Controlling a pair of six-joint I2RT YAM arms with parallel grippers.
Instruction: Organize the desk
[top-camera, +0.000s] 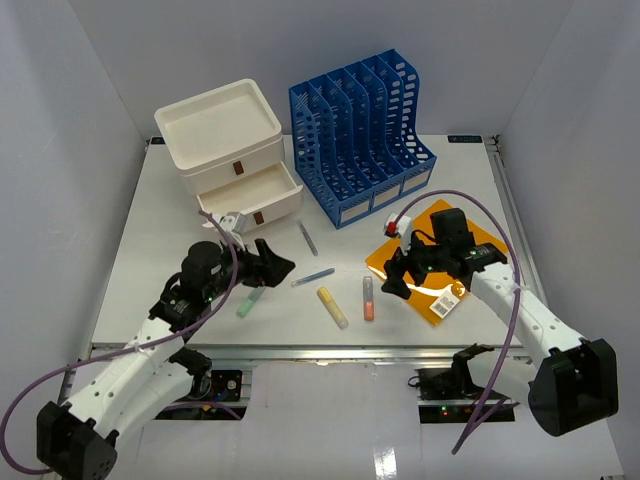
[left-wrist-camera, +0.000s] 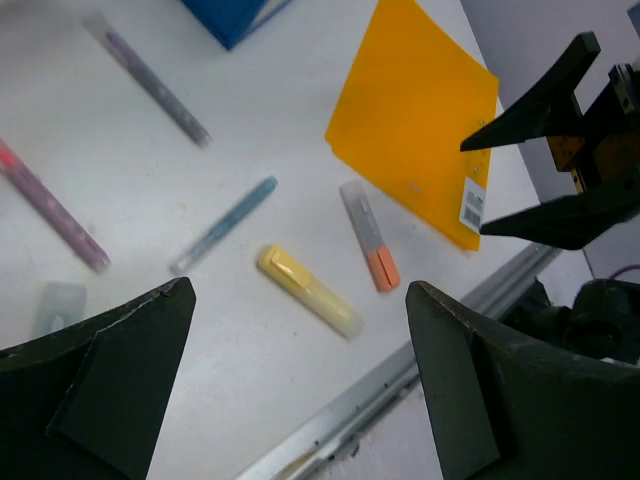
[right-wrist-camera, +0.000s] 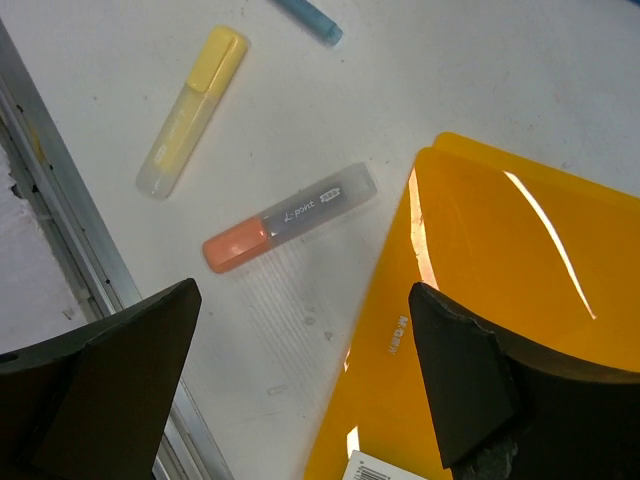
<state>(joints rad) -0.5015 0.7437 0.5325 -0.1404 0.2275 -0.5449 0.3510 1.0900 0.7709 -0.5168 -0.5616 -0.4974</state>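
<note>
The desk (top-camera: 160, 225) is a wide white tabletop with a metal rail. A yellow highlighter (top-camera: 333, 307), an orange-capped highlighter (top-camera: 368, 298), a blue pen (top-camera: 313, 277), a grey-purple pen (top-camera: 308, 238) and a pale green highlighter (top-camera: 250, 302) lie loose near its front. An orange folder (top-camera: 440, 265) lies at the right. My left gripper (top-camera: 272, 262) is open and empty above the desk, left of the pens; the yellow highlighter (left-wrist-camera: 308, 292) lies to its right. My right gripper (top-camera: 392, 272) is open and empty over the folder's left edge (right-wrist-camera: 500, 300), near the orange-capped highlighter (right-wrist-camera: 290, 217).
A white drawer box (top-camera: 230, 150) with its lower drawer pulled out stands at the back left. A blue file rack (top-camera: 365, 130) stands at the back centre. The metal front rail (right-wrist-camera: 60, 200) runs close to the highlighters. A pink-purple pen (left-wrist-camera: 50, 210) lies under my left arm.
</note>
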